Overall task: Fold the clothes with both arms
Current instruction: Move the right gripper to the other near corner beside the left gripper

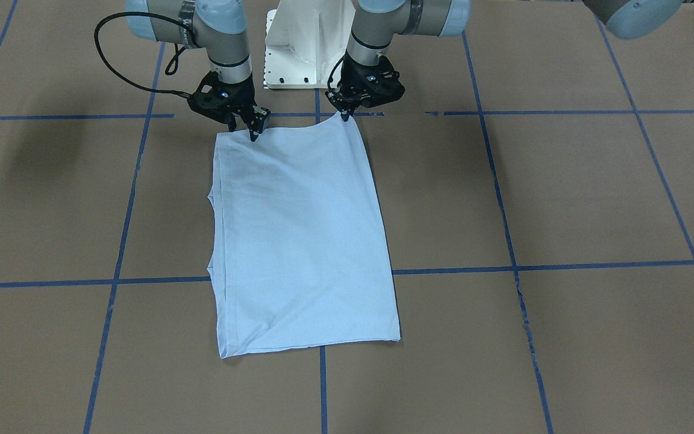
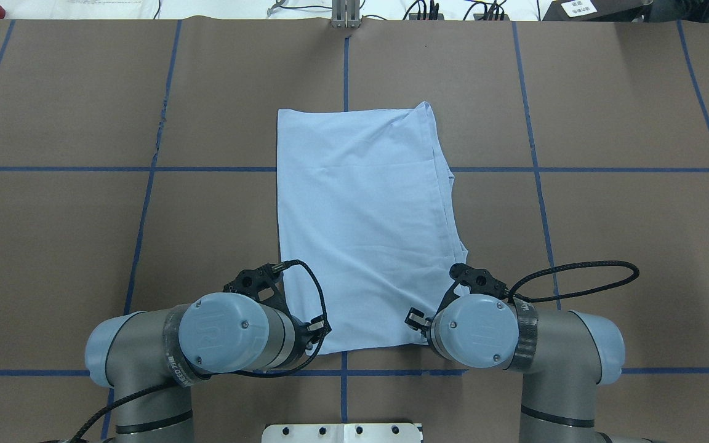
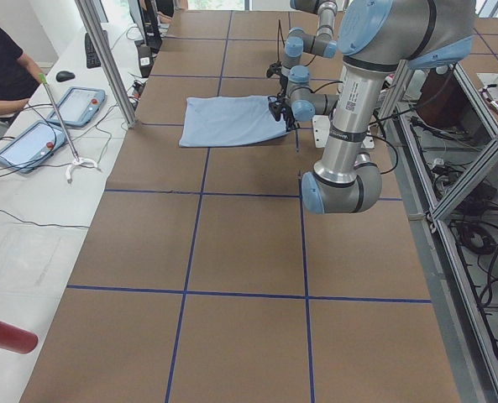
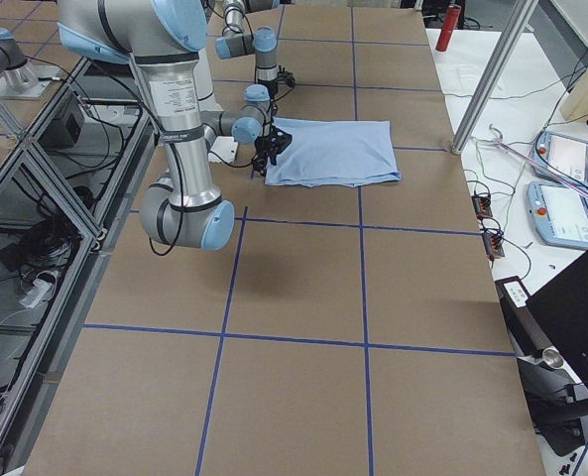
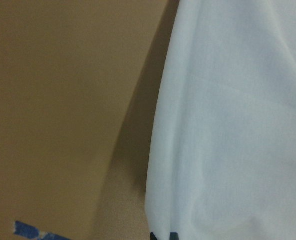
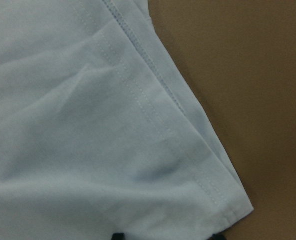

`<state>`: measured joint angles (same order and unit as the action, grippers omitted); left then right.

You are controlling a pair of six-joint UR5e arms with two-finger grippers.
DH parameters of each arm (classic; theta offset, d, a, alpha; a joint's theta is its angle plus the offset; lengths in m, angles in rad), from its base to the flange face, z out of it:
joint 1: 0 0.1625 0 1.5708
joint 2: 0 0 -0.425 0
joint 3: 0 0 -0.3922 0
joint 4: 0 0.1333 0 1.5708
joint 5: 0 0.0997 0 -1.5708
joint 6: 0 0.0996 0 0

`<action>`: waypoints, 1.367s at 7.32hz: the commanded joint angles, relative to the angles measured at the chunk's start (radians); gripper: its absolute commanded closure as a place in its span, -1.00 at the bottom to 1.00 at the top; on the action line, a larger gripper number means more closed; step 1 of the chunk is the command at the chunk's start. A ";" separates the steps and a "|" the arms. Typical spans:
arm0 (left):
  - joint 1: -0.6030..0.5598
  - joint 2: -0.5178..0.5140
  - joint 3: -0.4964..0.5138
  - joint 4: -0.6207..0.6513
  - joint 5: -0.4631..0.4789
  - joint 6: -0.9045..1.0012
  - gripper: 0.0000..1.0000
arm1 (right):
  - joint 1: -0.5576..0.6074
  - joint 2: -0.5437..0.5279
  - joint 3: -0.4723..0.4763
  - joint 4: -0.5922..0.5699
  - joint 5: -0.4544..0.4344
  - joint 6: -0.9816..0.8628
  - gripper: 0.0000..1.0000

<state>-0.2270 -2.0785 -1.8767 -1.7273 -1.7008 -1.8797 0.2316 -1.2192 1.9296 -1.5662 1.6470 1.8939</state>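
The pale blue T-shirt (image 1: 305, 241) lies folded into a long rectangle on the brown table; it also shows in the overhead view (image 2: 360, 215). Its print and collar are hidden. My left gripper (image 1: 345, 114) is shut on the shirt's near corner, which is raised slightly to the tips. In the left wrist view its tips (image 5: 162, 235) sit together at the cloth edge (image 5: 227, 125). My right gripper (image 1: 244, 129) stands at the other near corner. In the right wrist view (image 6: 166, 236) its tips are apart over the hemmed corner (image 6: 187, 165).
The white pedestal base (image 1: 305, 54) stands just behind the shirt's near edge. Blue tape lines (image 1: 564, 265) grid the table. A red cylinder (image 3: 5, 334) lies off the table's far side. An operator (image 3: 1, 67) and tablets (image 3: 81, 105) are at a side bench.
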 commanded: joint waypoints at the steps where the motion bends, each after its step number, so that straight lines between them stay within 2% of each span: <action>1: 0.000 0.000 0.002 0.000 0.003 0.001 1.00 | 0.000 0.000 0.000 0.000 0.002 -0.001 0.43; 3: 0.000 0.000 0.002 0.000 0.004 0.001 1.00 | 0.002 0.000 0.002 0.000 0.005 -0.004 0.44; 4: 0.000 0.000 0.002 0.000 0.004 0.001 1.00 | 0.000 0.000 0.003 0.000 0.005 -0.003 -0.61; 5: 0.000 0.000 0.002 0.000 0.004 0.001 1.00 | 0.002 0.000 0.003 0.000 0.005 -0.003 -1.00; 10: 0.000 -0.002 0.001 0.002 0.004 0.001 1.00 | 0.002 -0.006 -0.001 -0.008 0.004 -0.003 -1.00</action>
<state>-0.2261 -2.0798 -1.8753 -1.7259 -1.6960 -1.8797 0.2331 -1.2247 1.9299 -1.5710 1.6508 1.8914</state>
